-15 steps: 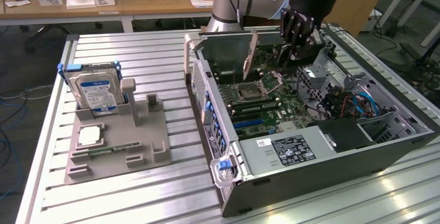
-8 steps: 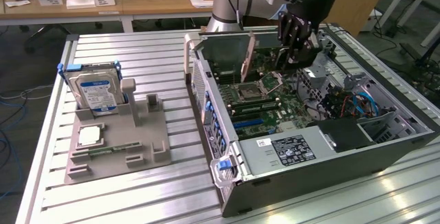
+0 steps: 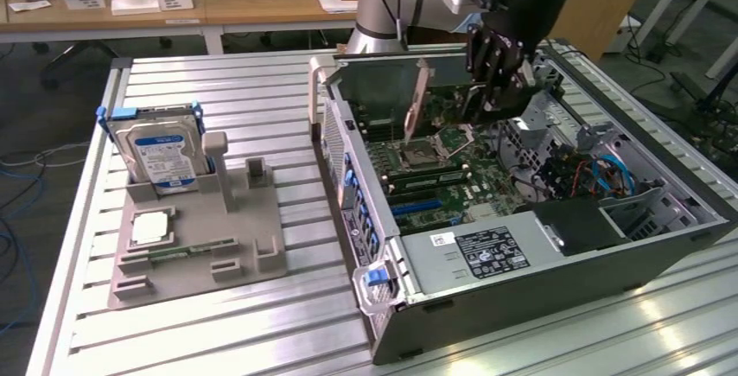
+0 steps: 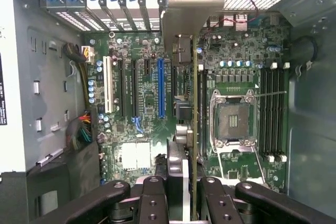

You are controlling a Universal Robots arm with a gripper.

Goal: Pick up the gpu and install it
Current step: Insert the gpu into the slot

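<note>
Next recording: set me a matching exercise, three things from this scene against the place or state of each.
1. thin dark gpu card
2. silver hard drive with blue-white label
3. long blue expansion slot

A. upright in the grey stand outside the computer case
B. held in the jaws, over the motherboard
C. vacant, among black slots

Pairs: 1-B, 2-A, 3-C

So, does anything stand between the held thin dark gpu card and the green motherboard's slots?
Nothing visible does. The gripper holds the gpu edge-on above the motherboard, beside the long blue slot. The board directly beneath the card is hidden.
</note>
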